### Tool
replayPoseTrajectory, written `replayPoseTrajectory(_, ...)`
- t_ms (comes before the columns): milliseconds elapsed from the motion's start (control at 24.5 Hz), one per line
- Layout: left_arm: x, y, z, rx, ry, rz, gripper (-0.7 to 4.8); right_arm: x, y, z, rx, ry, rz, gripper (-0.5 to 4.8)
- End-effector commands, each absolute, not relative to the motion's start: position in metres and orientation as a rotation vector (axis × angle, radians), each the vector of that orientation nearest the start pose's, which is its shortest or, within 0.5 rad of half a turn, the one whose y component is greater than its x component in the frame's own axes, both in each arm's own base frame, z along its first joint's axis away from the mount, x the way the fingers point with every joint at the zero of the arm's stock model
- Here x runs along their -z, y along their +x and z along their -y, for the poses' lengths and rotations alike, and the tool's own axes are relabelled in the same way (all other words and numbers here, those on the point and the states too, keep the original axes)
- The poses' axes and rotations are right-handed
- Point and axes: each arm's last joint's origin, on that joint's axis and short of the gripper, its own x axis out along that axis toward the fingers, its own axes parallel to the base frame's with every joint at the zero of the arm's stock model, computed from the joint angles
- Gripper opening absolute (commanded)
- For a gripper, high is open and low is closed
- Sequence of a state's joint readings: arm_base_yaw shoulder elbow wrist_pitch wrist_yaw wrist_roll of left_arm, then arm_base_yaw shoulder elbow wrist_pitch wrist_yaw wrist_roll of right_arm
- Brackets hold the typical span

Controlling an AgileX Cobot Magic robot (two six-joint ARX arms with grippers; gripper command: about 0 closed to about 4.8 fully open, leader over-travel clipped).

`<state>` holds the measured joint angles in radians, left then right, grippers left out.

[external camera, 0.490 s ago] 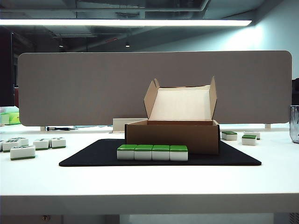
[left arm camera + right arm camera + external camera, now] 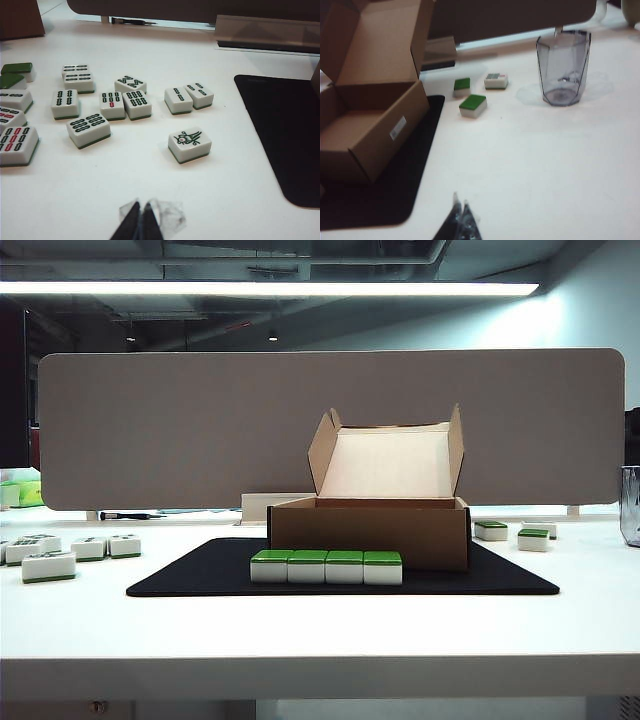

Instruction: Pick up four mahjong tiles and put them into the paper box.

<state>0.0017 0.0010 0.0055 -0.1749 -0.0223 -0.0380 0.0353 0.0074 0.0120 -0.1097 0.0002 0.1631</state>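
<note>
Exterior view unchanged: 4 mahjong tiles [image 2: 326, 566] stay; left gripper [image 2: 141, 223], right gripper [image 2: 461, 222] closed.

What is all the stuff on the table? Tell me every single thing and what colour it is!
Green-backed white mahjong tiles: four, in a row on the mat in front of the box.
Brown cardboard paper box: one, lid open, on the mat.
Black flat mat: one, at the middle of the table.
White face-up tiles with dark marks: a loose cluster on the table's left side.
Loose green-backed tiles: two, right of the box, with one face-up tile beside them.
Clear plastic cup: one, far right.
White table: one.
Grey divider panel: one, behind the table.
Left gripper: shut, above the table's left side.
Right gripper: shut, above the table's right side.
</note>
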Motion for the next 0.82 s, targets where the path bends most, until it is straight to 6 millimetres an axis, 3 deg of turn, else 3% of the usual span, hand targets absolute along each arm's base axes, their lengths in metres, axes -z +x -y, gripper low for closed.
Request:
replayPoseTrajectory(41, -0.147, 0.096, -0.001, -0.024, -0.036, -0.184, -0.06, -0.176, 0.094, -0.003, -0.032, 0.210, -0.024, -0.02)
replayPoseTrajectory(204, -0.147, 0.096, -0.001, -0.019, -0.041, -0.184, -0.06, -0.194, 0.089, -0.003, -0.037, 0.267, 0.025, -0.02)
replayPoseTrajectory(326, -0.147, 0.096, -0.001, -0.020, -0.040, -0.184, -0.06, -0.223, 0.079, -0.004, -0.078, 0.266, 0.079, -0.02)
replayPoseTrajectory(612, -0.147, 0.096, -0.001, -0.020, -0.040, -0.184, -0.06, -0.262, 0.055, -0.005, -0.166, 0.256, 0.082, -0.02)
replayPoseTrajectory(816, -0.147, 0.096, -0.001, -0.020, -0.040, -0.184, -0.06, -0.290, 0.021, -0.006, -0.200, 0.260, -0.030, -0.01)
